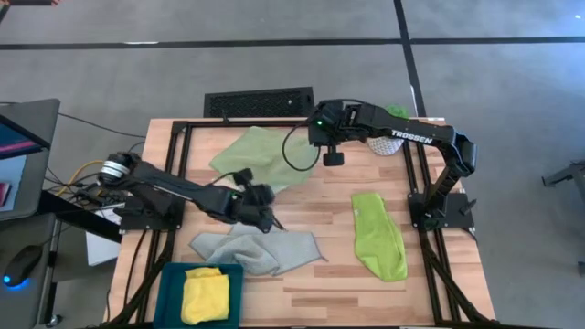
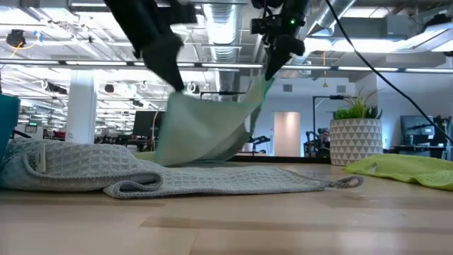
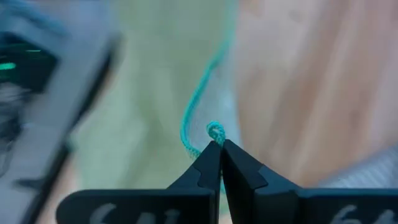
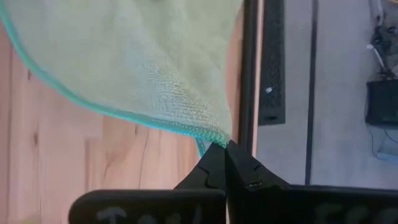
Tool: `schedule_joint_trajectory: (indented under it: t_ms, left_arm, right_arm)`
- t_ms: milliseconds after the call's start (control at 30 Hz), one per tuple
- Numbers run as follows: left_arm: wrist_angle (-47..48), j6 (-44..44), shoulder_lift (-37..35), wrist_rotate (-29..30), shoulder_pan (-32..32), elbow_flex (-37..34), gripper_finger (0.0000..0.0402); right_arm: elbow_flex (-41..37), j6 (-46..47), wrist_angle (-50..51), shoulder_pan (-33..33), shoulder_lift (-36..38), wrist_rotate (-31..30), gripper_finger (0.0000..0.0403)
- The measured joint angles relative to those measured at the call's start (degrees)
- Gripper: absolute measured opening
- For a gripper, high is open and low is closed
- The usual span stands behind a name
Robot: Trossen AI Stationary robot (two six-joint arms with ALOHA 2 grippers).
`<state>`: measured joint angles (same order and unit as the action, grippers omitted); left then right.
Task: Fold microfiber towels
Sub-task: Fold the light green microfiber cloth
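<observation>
We read one word only: "TROSSEN" in white capitals on the dark upper link of the right arm (image 1: pixel 409 134), seen from the high view. Pale markings show on the bodies of both wrist-mounted grippers at the bottom of the wrist views, but they are cut off and we cannot read them. No other legible text, number or sign anywhere on the table.

Two black arms, white "TROSSEN" lettering (image 1: pixel 409 133), green indicator light (image 1: pixel 319 120).
</observation>
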<state>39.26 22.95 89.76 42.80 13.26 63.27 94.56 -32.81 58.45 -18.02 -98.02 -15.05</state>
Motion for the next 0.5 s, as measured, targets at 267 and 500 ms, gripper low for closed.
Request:
schedule_joint_trajectory:
  t_ms: [267,500]
  left_arm:
    - [11.38,12.84,-9.5,14.52,-0.42,0.06,0.0]
    - [12.53,8.78,-17.07,25.45,-3.92,0.06,0.0]
  right_arm:
    - [0.02,-7.03,1.19,-0.11,0.0,0.59,0.0008]
    - [0.02,-10.58,1.12,-0.39,0.0,-0.31,0.0008]
